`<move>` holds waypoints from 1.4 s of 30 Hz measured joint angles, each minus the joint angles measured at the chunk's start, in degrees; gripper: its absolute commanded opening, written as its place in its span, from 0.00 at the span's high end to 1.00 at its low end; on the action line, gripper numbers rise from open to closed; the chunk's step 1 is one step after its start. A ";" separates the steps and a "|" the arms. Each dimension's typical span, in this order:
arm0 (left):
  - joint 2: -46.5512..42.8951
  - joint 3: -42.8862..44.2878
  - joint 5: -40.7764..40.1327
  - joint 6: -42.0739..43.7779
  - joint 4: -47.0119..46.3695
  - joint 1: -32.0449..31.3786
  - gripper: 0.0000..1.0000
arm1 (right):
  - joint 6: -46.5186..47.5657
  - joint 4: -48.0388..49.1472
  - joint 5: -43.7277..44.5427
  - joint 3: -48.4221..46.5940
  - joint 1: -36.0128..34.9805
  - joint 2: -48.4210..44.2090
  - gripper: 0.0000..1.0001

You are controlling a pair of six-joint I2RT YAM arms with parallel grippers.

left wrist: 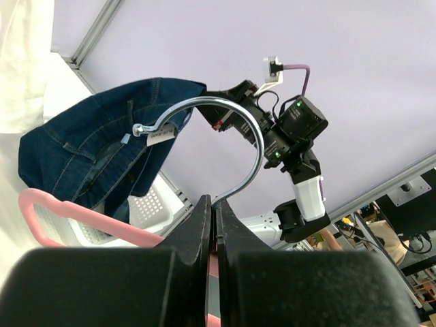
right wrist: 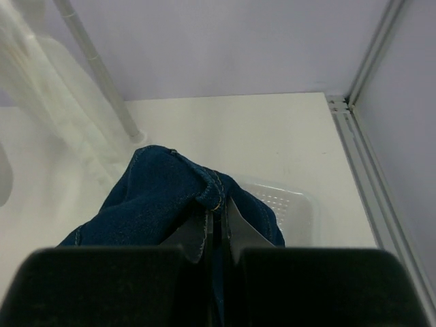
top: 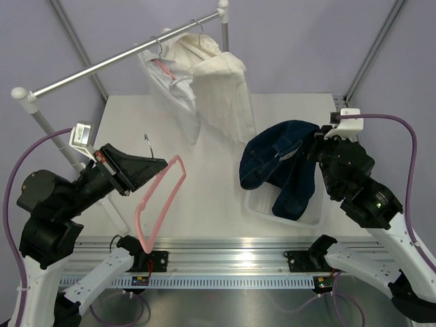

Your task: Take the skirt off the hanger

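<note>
A pink hanger (top: 163,197) with a metal hook (left wrist: 253,129) is held at its neck by my left gripper (top: 161,164), which is shut on it (left wrist: 215,204) above the table's left side. No cloth hangs on its pink frame. The dark blue denim skirt (top: 279,160) hangs apart from the hanger at the right. My right gripper (top: 317,146) is shut on the skirt's stitched edge (right wrist: 219,204). The skirt's lower part droops into a white basket (top: 261,205).
A clothes rail (top: 116,60) crosses the back left on white posts, with cream garments (top: 221,85) on hangers hanging from it. The rail's upright pole (right wrist: 95,68) stands at the back. The perforated basket (right wrist: 294,204) sits on the white table near its right front.
</note>
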State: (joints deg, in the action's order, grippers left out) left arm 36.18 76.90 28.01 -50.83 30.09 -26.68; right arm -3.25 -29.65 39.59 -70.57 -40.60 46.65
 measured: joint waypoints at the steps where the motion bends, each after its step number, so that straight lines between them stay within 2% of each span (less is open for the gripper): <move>1: -0.07 0.00 0.00 0.00 0.00 0.00 1.00 | -0.87 -0.90 1.77 0.61 0.09 -1.18 1.00; 9: -0.33 -0.79 0.02 -0.02 -0.20 0.00 1.00 | -4.35 -6.80 10.08 1.88 0.22 -13.46 1.00; 15: -1.07 -2.16 0.02 -0.17 -0.20 0.00 1.00 | -6.51 -9.94 9.99 3.52 0.33 -13.40 1.00; 18: -1.40 -2.29 0.02 -0.20 -0.15 0.00 1.00 | -7.32 -10.12 6.05 4.72 0.44 -9.44 1.00; 27: -2.05 -2.27 -0.09 -0.15 0.87 0.00 1.00 | -12.35 -5.44 -11.32 5.22 0.52 10.58 1.00; 37: -2.16 -2.49 -0.15 -0.07 1.25 0.00 1.00 | -17.03 2.95 -25.42 4.68 0.55 7.76 1.00; 42: -2.23 -2.80 -0.15 -0.04 1.14 0.00 1.00 | -18.78 2.71 -22.97 3.10 0.52 7.96 1.00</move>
State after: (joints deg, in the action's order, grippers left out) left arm 33.95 74.11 27.86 -50.87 31.22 -26.68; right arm -22.02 -26.94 16.62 -67.46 -40.07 54.61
